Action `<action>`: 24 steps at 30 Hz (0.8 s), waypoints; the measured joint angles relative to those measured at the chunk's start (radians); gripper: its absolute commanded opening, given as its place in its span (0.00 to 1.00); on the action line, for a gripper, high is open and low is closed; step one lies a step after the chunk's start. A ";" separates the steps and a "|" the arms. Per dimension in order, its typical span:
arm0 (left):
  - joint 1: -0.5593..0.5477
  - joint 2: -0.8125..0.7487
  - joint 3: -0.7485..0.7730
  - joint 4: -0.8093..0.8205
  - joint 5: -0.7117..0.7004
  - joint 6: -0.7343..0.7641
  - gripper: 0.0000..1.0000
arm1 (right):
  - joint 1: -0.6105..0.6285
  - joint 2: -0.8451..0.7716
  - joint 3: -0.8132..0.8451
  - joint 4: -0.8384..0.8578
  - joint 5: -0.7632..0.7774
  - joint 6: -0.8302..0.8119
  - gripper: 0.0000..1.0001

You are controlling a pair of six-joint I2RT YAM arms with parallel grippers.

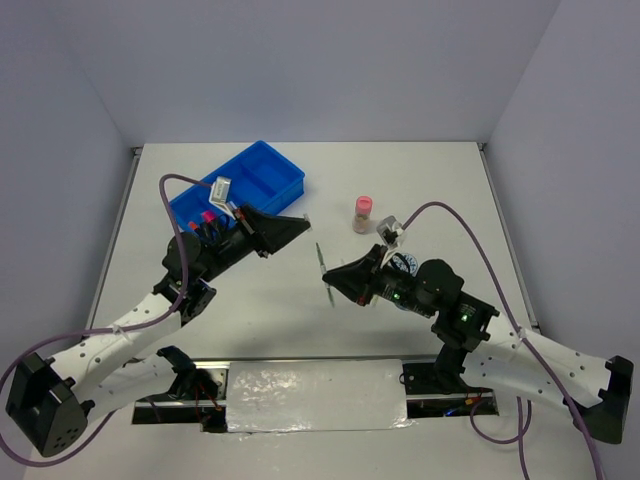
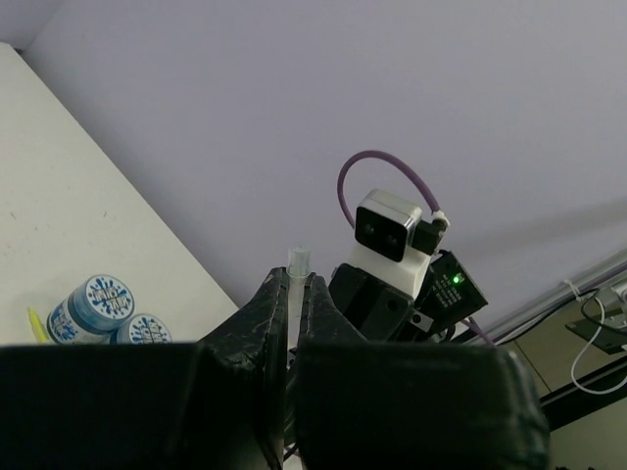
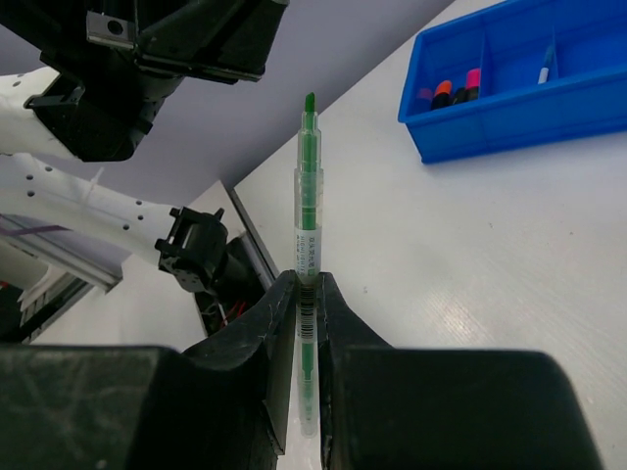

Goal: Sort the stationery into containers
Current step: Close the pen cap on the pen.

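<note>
Green-tipped clear pen (image 3: 308,196) sits clamped in right gripper (image 3: 306,289) jaws, likely bound for blue divided plastic tray (image 3: 509,132); left gripper (image 2: 292,294) jaws clamp a clear plastic pen (image 2: 297,262) cap.

**Inspector:** Any legible text, brand or number to enter on record?

**Assistant:** None that can be read. The green pen (image 3: 309,225) carries a white label (image 3: 309,250) on its barrel. A line of small dark print runs lengthwise on it, and the characters are too small to make out.

**Inspector:** Anything further on that pen?

**Assistant:** A barcode (image 3: 308,294) just below the print. The bars are visible, but no digits are legible.

**Inspector:** Other items?

**Assistant:** The round discs (image 2: 102,297) show a blue-on-white pattern on their faces. Whether it includes lettering cannot be told. The clear plastic piece (image 2: 297,262) shows no readable mark.
</note>
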 measured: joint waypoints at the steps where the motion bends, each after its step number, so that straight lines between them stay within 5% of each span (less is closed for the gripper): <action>1: -0.001 0.002 0.000 -0.005 0.005 0.002 0.00 | 0.000 0.005 0.003 0.000 0.001 -0.002 0.00; 24: -0.017 0.032 0.002 -0.088 0.092 0.077 0.00 | 0.002 0.034 0.023 -0.020 0.025 -0.025 0.00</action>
